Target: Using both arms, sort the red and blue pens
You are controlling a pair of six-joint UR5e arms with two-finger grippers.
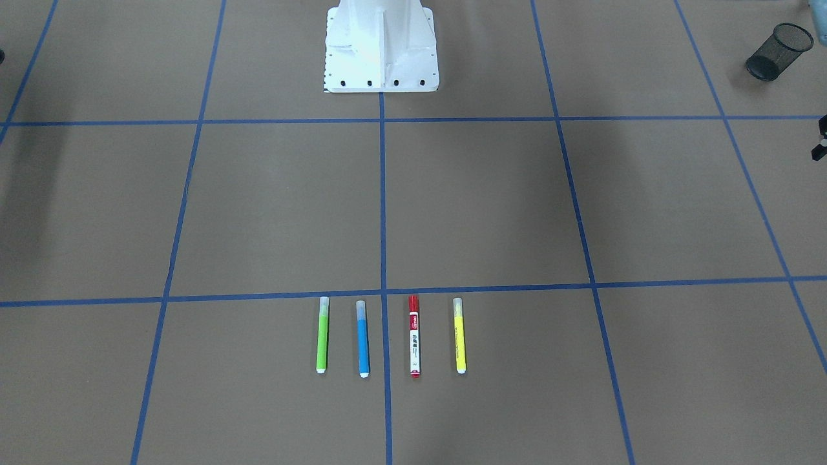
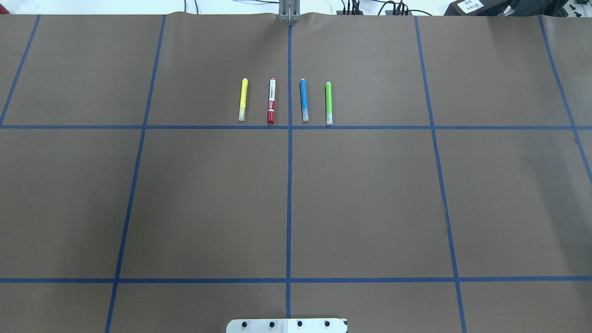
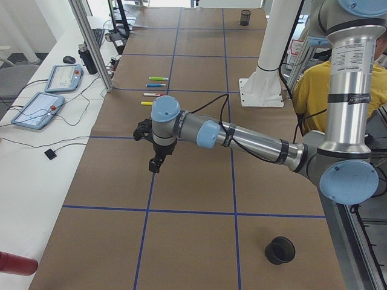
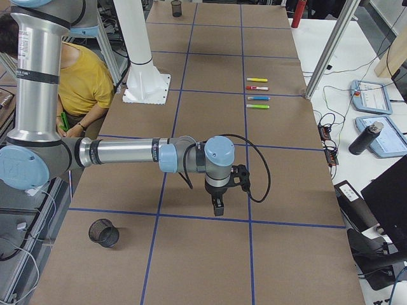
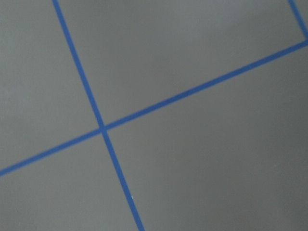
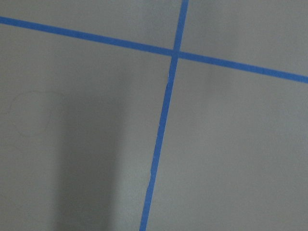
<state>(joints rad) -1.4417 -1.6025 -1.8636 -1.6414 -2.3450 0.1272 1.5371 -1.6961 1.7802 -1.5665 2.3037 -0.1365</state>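
Red marker [image 1: 414, 336] and blue highlighter [image 1: 363, 339] are judged light, rigid, smooth and prone to rolling. Grasp mid-barrel, across the width. Left gripper [image 3: 156, 164], right gripper [image 4: 218, 208]: aperture cannot be determined.

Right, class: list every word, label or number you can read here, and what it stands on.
Red marker: barrel print, too small to read.
White label on black box: blurred, unreadable.
Left arm, upright tube: small print, unreadable.
Right arm, forearm: small print, unreadable.
Nothing can be quoted.
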